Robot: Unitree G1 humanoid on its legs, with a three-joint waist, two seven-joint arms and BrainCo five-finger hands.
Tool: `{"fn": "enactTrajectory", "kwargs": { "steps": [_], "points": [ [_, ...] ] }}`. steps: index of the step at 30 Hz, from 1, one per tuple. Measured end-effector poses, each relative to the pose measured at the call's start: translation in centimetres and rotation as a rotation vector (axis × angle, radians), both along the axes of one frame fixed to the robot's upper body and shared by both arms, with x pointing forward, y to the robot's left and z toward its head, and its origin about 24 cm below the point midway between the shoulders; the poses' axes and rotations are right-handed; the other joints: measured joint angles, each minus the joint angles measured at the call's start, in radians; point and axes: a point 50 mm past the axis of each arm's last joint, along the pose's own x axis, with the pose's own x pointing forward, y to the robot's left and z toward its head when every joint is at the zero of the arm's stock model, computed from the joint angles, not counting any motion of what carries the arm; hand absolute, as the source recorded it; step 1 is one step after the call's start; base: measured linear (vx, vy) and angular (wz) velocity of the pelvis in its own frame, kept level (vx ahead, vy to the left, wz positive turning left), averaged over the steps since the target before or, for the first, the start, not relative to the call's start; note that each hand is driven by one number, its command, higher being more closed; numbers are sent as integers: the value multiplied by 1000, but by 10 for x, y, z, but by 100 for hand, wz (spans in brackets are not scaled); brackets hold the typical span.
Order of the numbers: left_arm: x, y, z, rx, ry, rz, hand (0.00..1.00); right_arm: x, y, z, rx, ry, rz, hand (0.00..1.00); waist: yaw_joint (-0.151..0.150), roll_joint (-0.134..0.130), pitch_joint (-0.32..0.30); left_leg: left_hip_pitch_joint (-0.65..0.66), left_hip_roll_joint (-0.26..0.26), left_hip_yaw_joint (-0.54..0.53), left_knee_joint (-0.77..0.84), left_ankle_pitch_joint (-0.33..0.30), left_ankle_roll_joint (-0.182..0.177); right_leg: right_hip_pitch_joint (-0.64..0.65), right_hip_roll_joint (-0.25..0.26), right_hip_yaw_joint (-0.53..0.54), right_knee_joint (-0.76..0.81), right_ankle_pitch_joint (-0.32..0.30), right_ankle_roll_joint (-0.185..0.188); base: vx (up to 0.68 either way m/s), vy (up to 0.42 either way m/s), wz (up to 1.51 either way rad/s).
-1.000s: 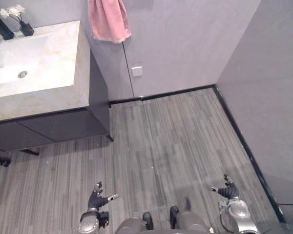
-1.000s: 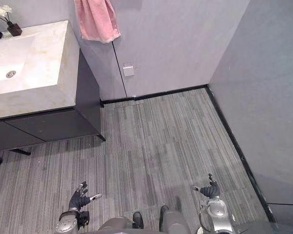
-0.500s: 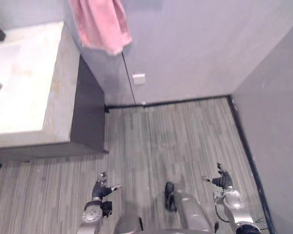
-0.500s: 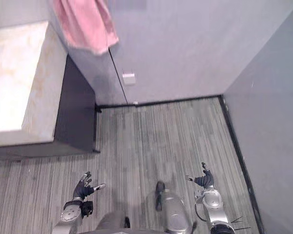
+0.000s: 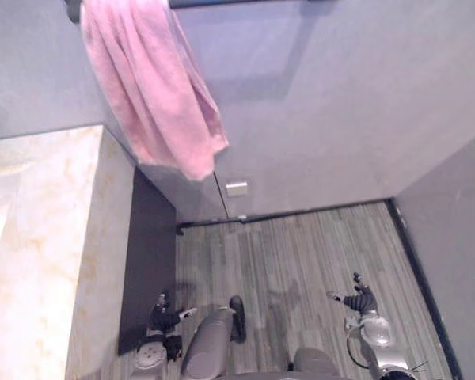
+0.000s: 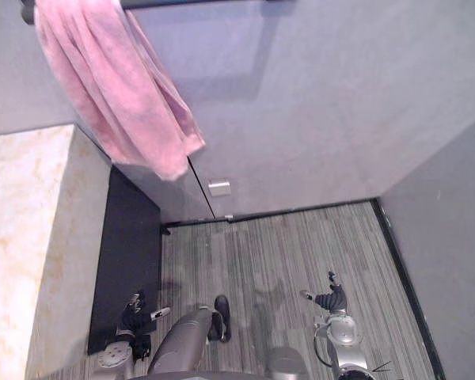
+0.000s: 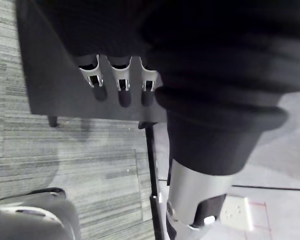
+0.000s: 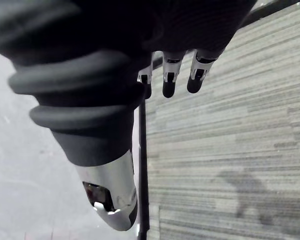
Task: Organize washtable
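Washtable (image 5: 59,261) on our left, and we see its pale cream top, marbled with warm yellowish veins, running as a thick slab along the wall, with a dark, flat-fronted cabinet (image 5: 149,253) beneath it reaching down to the grey striped floor (image 5: 301,253). Above its far corner a pink towel (image 5: 154,95) hangs in loose folds from a dark rail (image 5: 222,2), its lower end just beside the slab's edge, and a small white wall plate (image 5: 237,188) sits low on the grey wall. Our left hand (image 5: 165,317) hangs low beside the cabinet's side, fingers (image 7: 121,82) straight and relaxed, thumb out, holding nothing. Our right hand (image 5: 359,302) hangs over the open floor, well apart from the washtable, fingers (image 8: 169,75) likewise loose and empty.
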Motion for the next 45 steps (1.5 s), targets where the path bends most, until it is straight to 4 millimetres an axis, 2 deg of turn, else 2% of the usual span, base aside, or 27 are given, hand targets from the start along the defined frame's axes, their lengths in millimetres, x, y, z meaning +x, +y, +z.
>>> {"fn": "enactTrajectory", "kwargs": {
  "steps": [1, 3, 4, 5, 6, 7, 8, 9, 11, 13, 14, 16, 17, 18, 19, 20, 21, 23, 26, 28, 34, 40, 45],
  "points": [
    [-1, 2, 0, 6, 2, 1, 0, 0, 3, -1, 5, 4, 5, 0, 0, 0, 0, 33, -3, -1, -9, -11, 4, -25, -4, -7, 51, -7, -13, 468, 126, 20],
    [1, 7, 1, 24, 4, 3, 0, 2, 10, -2, 1, 9, 51, 0, -4, 0, 0, 135, -7, -16, -66, -20, 6, -94, 0, -56, 63, -38, -71, 484, 59, 23],
    [5, 7, 2, 31, -4, 6, 0, 5, 12, -1, -1, 6, 67, 0, -9, 2, 0, 193, 2, -33, -107, -20, 6, -141, 27, -85, -43, -50, -93, 415, -10, 32],
    [7, 7, 2, 31, -6, 6, 0, 5, 12, -1, -1, 4, 68, 0, -13, 3, -1, 205, 5, -40, -115, -20, 6, -151, 38, -86, -86, -49, -95, 397, -54, 47],
    [8, 7, 3, 31, -12, 5, 0, 7, 12, 0, -2, 0, 68, 0, -27, 2, -2, 222, 12, -60, -123, -20, 0, -165, 66, -78, -235, -40, -98, 371, -70, 63],
    [7, 7, 2, 35, -6, -1, 0, 6, 12, 0, -1, 2, 62, 0, -31, -17, -12, 238, 5, -70, -124, -30, -31, -159, 90, -61, -458, 58, -142, 367, -72, 68],
    [6, 7, 2, 35, -2, 0, 0, 2, 11, -2, -1, 11, 57, 0, -32, -29, -18, 246, -2, -75, -117, -46, -53, -165, 89, -53, -509, 179, -157, 387, -94, 70],
    [5, 0, -2, 14, 13, 4, 0, -6, 5, -6, -8, 38, 40, 0, -34, -11, -27, 256, 17, -96, -104, -59, -75, -144, 94, -70, -500, 176, -159, 390, -110, 43],
    [1, -4, -4, 0, 22, 7, 0, -11, 5, -9, 0, 53, 28, 0, -28, -2, -48, 239, 48, -91, -41, -55, -100, -93, 112, -97, -560, 162, -176, 381, -143, 32],
    [1, -10, -5, -20, 21, 9, 0, -12, 6, -10, 6, 55, 22, 0, -25, 2, -46, 148, 95, -46, 203, -44, -169, -5, 118, -114, -620, 160, -187, 382, -144, 22],
    [0, -11, -6, -23, 24, 10, 0, -12, 6, -10, 9, 55, 18, 0, -24, 2, -46, 142, 107, -33, 221, -50, -160, 19, 118, -112, -631, 158, -190, 295, -69, 2],
    [2, -12, -5, -27, 19, 10, 0, -12, 2, -9, 9, 46, -4, 0, -24, 1, -46, 127, 153, -11, 180, -67, -165, 92, 105, -111, -669, 158, -190, 231, 9, -3],
    [3, -12, -4, -27, 14, 9, 0, -11, 2, -8, 9, 42, -5, 0, -24, 1, -46, 123, 157, -12, 145, -67, -165, 98, 99, -110, -672, 158, -189, 215, 78, -11],
    [4, -13, -4, -27, 11, 9, 0, -10, 0, -7, 9, 36, -12, 0, -25, 5, -48, 118, 164, -18, 28, -48, -179, 99, 93, -109, -672, 157, -186, 111, 95, -12],
    [3, -13, -4, -28, 11, 10, 0, -11, -4, -7, 2, 35, -23, 0, -28, 18, -54, 120, 166, -28, -68, 18, -193, 99, 96, -110, -674, 153, -179, 148, 155, -12],
    [5, -12, -3, -26, 7, 11, 0, -15, -8, -8, -5, 46, -37, 0, -27, 43, -62, 121, 181, -50, -134, 97, -182, 108, 107, -107, -684, 138, -153, 136, 150, -3],
    [8, -9, -1, -19, -6, 16, 0, -19, -4, -12, 11, 66, -42, 0, -27, 27, -63, 138, 155, -49, -161, 104, -180, 116, 88, -107, -700, 134, -137, 123, 142, 6],
    [10, -8, 2, -9, -23, 18, 0, -23, -2, -14, 19, 76, -46, 0, -28, 16, -65, 152, 123, -53, -213, 125, -162, 116, 61, -112, -711, 138, -125, 64, 115, 18],
    [14, -6, 12, 2, -81, 27, 0, -30, -2, -17, 20, 95, -51, 0, -29, 13, -66, 192, 85, -58, -309, 177, -147, 130, 33, -120, -738, 149, -106, 28, 80, 17],
    [25, -7, 32, 7, -191, 20, 0, -29, 0, -18, 26, 91, -51, 0, -30, 12, -67, 221, 76, -71, -382, 220, -144, 132, 29, -137, -742, 151, -103, -39, -10, 18],
    [40, -14, 83, 9, -460, -20, 0, -30, 2, -18, 24, 93, -41, 0, -32, 11, -70, 284, 75, -96, -521, 300, -142, 134, 32, -148, -744, 155, -102, -78, -12, 9],
    [51, -20, 112, 37, -610, -60, 0, -37, 4, -20, 13, 109, -17, 0, -35, 2, -84, 306, 71, -103, -524, 303, -140, 166, 37, -147, -773, 167, -94, -67, 7, 2],
    [60, -27, 117, 130, -627, -119, 0, -35, 5, -19, 6, 106, -6, 0, -44, 1, -103, 311, 64, -99, -524, 306, -137, 180, 38, -140, -796, 186, -94, -18, 3, -2]
  ]
}}
